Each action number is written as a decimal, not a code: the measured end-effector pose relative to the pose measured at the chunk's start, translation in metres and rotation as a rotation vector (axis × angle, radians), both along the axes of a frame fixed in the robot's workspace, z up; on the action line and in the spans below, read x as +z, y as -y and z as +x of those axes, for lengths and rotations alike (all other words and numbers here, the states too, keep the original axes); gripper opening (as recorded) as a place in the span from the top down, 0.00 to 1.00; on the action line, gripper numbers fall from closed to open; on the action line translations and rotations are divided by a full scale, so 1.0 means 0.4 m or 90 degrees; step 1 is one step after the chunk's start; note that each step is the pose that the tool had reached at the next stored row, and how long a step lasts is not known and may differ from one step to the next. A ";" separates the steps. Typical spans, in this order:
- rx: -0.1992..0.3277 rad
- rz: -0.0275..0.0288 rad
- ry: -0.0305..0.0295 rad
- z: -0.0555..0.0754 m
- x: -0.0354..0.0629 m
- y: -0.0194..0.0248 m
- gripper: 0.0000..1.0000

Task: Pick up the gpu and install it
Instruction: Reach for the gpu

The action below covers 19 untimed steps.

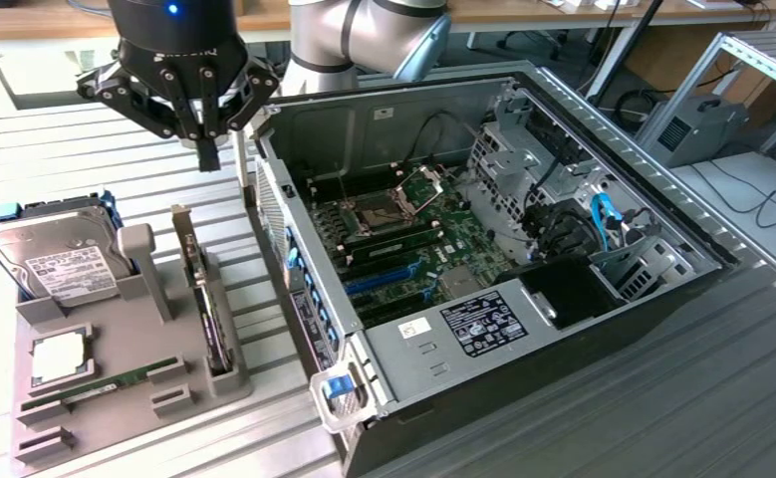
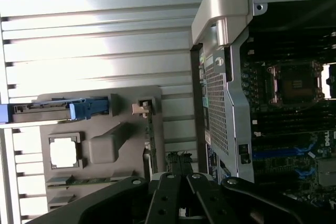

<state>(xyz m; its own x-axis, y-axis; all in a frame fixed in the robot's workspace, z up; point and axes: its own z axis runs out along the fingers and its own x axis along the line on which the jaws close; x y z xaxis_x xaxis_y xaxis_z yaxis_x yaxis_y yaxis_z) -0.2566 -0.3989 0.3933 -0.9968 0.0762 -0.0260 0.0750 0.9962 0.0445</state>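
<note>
Nearest in the exterior view, a grey moulded holder block (image 1: 135, 339) lay on the ribbed metal desk (image 1: 42, 159). It carried a narrow green memory stick (image 1: 102, 381) near its front and a silver boxy hard drive with a white label (image 1: 58, 264) standing at its far corner. Along the holder's side facing the open black computer case (image 1: 361, 124) stood the gpu (image 1: 204, 299), a thin flat dark circuit card set on its long edge in a slot. Its long axis ran from the holder's near end to its far end, roughly parallel to the case wall. Its flat faces looked sideways, and the silver metal end bracket appeared to sit at the holder's far end. I judged the card light and stiff but fragile. The sound place to grip seemed to be across its thin thickness at the upper edge, about mid-length, away from the fan and the contact edge. So narrow a hold might tilt or slip. Beyond the holder's far end, above the desk and just beside the case's corner, hung the black gripper (image 1: 208, 149). Its jaws were pressed together on nothing, well apart from the card. From the wrist view the gripper (image 2: 178, 171) looked down on the gpu (image 2: 148, 145) edge-on.
</note>
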 end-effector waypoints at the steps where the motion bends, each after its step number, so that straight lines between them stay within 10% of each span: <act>1: 0.000 0.0000 0.0000 -0.001 0.000 0.000 0.89; 19: 0.000 0.0000 0.0000 -0.014 0.000 0.000 0.89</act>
<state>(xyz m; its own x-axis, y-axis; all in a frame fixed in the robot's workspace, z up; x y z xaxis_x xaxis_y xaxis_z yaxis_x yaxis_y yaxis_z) -0.2623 -0.3989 0.3933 -0.9967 0.0763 -0.0260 0.0751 0.9962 0.0445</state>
